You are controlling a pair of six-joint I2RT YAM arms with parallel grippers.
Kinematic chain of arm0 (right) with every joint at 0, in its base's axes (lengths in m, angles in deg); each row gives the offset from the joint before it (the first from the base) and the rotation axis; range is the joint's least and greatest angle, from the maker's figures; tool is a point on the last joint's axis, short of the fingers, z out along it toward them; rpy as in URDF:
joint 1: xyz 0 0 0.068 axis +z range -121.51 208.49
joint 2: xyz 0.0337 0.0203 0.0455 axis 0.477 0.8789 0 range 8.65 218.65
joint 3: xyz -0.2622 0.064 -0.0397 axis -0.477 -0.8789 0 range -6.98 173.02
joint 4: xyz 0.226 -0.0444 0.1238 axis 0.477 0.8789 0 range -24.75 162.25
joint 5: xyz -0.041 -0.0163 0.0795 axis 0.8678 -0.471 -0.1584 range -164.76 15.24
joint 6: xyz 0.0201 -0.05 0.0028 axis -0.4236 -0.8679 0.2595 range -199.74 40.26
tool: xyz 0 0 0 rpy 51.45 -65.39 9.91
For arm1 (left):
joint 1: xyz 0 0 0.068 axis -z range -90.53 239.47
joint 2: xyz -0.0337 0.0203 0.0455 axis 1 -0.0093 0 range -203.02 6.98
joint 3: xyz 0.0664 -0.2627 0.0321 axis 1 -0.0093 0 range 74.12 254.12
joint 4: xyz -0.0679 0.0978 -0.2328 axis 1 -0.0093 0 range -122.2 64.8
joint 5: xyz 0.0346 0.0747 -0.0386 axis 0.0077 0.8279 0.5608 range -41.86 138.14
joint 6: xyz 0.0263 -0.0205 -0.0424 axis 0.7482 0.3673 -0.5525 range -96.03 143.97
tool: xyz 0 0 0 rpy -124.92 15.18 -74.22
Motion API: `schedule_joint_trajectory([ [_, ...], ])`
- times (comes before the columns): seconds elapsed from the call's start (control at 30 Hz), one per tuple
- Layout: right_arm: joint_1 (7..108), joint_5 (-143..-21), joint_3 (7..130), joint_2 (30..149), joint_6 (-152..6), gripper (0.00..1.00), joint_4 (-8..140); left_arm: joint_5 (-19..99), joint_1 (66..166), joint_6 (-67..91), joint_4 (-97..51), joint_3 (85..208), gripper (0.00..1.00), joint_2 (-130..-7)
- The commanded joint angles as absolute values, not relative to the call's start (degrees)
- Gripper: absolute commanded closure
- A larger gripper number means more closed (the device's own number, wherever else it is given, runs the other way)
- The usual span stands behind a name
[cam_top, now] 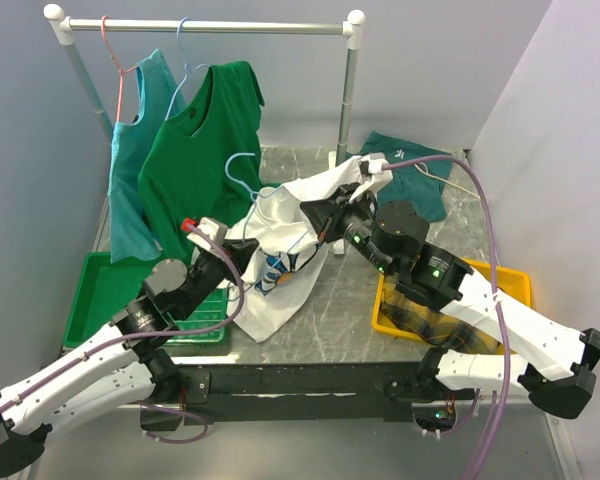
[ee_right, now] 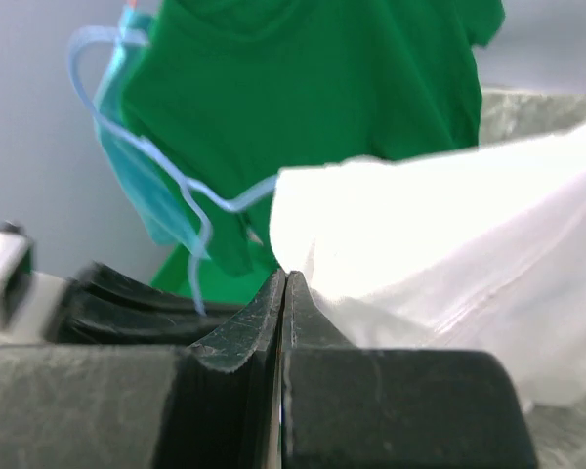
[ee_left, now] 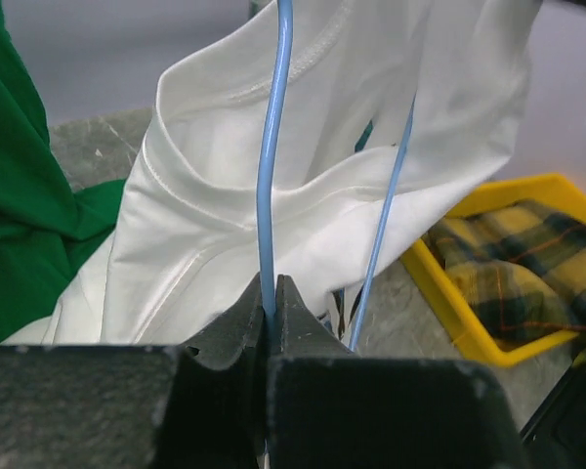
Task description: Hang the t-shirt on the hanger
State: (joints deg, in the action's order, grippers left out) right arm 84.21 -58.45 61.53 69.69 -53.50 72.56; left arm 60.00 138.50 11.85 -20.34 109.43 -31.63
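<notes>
The white t-shirt with a blue and yellow print hangs bunched over the table's middle. The light-blue wire hanger stands partly inside it, with its hook sticking out at the upper left. My left gripper is shut on one hanger wire, and the t-shirt drapes right behind it. A second hanger wire runs to the right of it. My right gripper is shut on the t-shirt's edge. The hanger hook shows to its left.
A clothes rack at the back holds a dark green shirt and a teal shirt. A green tray lies at the left. A yellow bin with plaid cloth is at the right. A teal garment lies at the back right.
</notes>
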Motion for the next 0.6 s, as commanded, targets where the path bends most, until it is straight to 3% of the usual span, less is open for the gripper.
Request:
schedule_joint_trajectory([
  [0.0, 84.3, -60.1, 60.3, 68.6, -55.5, 0.99, 73.0, 65.5, 138.5, 6.5, -6.5, 108.3, 0.99, -28.7],
  [0.2, 84.4, -60.3, 54.2, 66.7, -59.6, 0.88, 73.5, 61.3, 138.6, 9.6, -8.5, 108.7, 0.99, -29.8],
  [0.57, 84.3, -56.7, 59.5, 66.3, -60.8, 0.85, 76.1, 61.6, 146.0, 19.8, 1.3, 104.6, 0.99, -37.6],
])
